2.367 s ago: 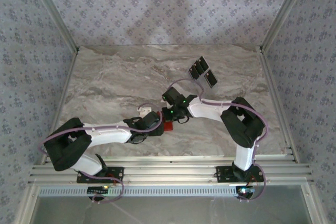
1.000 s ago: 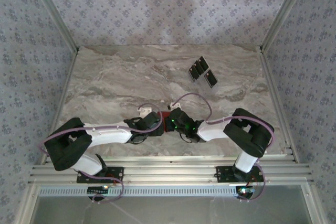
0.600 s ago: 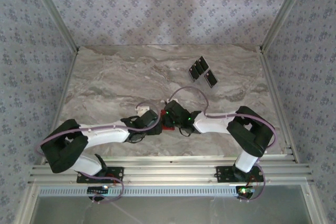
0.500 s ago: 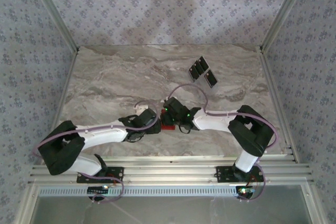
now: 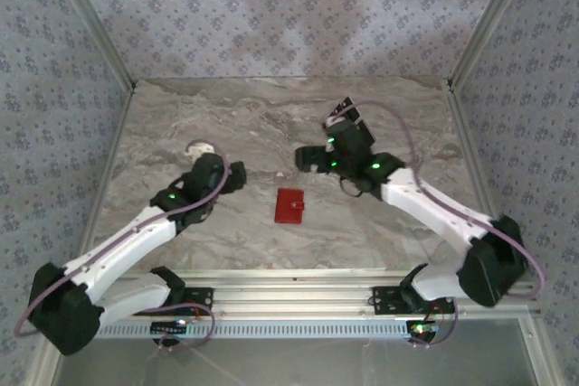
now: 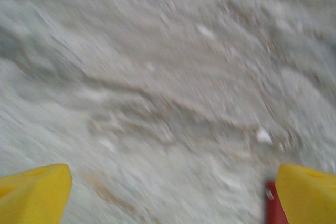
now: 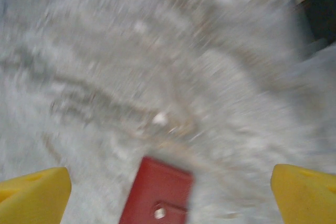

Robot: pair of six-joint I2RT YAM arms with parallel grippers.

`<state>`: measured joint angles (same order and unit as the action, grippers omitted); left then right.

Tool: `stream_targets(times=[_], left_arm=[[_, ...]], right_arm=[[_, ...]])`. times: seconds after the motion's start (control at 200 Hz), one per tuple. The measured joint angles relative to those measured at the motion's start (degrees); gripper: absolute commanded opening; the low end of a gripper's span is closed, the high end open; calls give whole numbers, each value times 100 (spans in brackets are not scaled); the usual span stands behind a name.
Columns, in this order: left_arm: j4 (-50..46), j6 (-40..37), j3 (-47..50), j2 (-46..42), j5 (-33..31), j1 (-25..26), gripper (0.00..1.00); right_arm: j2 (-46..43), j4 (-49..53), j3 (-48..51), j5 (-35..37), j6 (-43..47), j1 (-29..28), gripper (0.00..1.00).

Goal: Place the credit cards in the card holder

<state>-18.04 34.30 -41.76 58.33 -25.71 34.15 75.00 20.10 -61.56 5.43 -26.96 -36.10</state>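
- On the marble table [image 5: 181, 115], near-centre, the card holder [image 5: 289, 206] lies flat and folded shut with its snap facing up. It sits between the two arms and touches neither.
- Left gripper [image 6: 170, 195]: jaws wide, nothing between them. It hovers near the holder's left side, and a red sliver shows beside one fingertip in the left wrist view.
- Right gripper [image 7: 169, 195]: jaws wide, empty, hanging just far of the holder. The holder shows low in the right wrist view, between the fingertips.
- Credit cards [image 5: 345, 108]: you get parts of several dark cards, far right, at the far side of the right wrist. The arm hides the rest, so you can't count them.
- Progress, my read: not finished. I can't tell whether the shut holder has any card inside. At least some cards look loose, well apart from it.
- Left to do, likely: open the holder, fetch the cards, slot them into the pockets.
- Both wrist views are blurred, so don't trust fine detail there.
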Motion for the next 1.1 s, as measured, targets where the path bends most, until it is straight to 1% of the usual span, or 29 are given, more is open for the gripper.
stream_targets(times=[0.05,0.125,0.22,0.325,0.43,0.535,0.605,0.67,0.795,0.939,1.004,1.099], left_arm=[[138,-367,26,-197,-114,-315,100],[699,-1080,299,-518,-240,-828,100],[1521,-1969,949,-804,-168,-1539,100],[2142,-2520,1554,-673,-11,-2227,100],[2846,-2761,1934,-225,256,-2597,100],[3781,-2924,2159,511,444,-2789,100],[4393,-3060,2288,1051,573,-2817,100],[4767,-3158,2337,1443,741,-2852,100],[5493,-3322,2345,1906,1134,-3012,100],[6522,-3353,2334,2715,1440,-3193,100],[6531,-3366,2275,2968,1532,-3198,100],[6448,-3359,2124,3034,1722,-3296,100]], right_arm=[[-343,164,-2,208,118,407,100],[-730,238,87,505,289,1078,100],[-1207,-42,682,852,570,1996,100],[-1541,-452,1624,1095,870,2927,100],[-1532,-857,2347,1355,1064,3491,100],[-1298,-1399,2828,1574,1226,3727,100],[-1016,-1993,3139,1628,1338,3814,100],[-660,-2658,3425,1606,1469,3877,100],[-22,-3617,3759,1200,1832,3985,100],[269,-4562,3799,525,2190,4050,100],[376,-4955,3812,323,2210,4096,100],[809,-6083,4022,289,2367,3932,100]])
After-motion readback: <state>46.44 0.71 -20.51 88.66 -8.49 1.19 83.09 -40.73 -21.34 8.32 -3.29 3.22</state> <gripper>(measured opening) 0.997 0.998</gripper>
